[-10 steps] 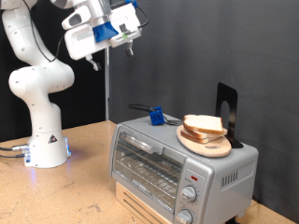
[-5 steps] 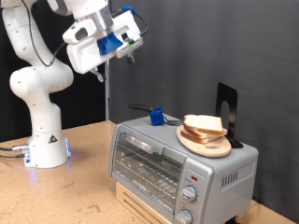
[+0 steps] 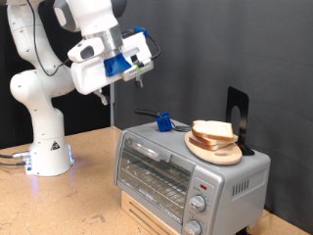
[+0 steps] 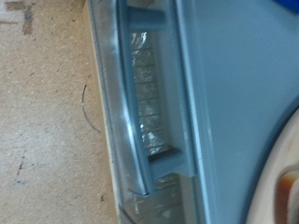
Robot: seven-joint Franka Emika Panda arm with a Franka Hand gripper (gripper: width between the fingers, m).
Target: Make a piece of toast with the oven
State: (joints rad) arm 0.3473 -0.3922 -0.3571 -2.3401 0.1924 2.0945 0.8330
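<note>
the hand hangs high in the upper middle of the exterior view, well above the oven and off toward its left end, with plain dark backdrop all around it. its fingers are wide apart; nothing shows between them. the white arm rises from its base at the exterior view's left, standing on the wooden worktop.

the oven sits lower right in the frame, door closed, its handle running along the top edge of the glass front, the wire rack visible behind the glass. two round knobs and a small red light sit at its right front edge. the oven rests on a pale wooden block.

two stacked slices of bread lie on a round wooden plate on the oven's roof, toward the right end; the plate's rim reaches near the roof's front edge. a black upright stand is just behind the plate. a small blue object sits on the roof's left rear part, well apart from the plate.

open worktop stretches between the arm's base and the oven's left side.

the wrist view looks down on the oven's front edge: the door handle runs as a long bar, worktop beside it, grey roof on the other side, and the plate's curved rim just peeks in at the corner.
</note>
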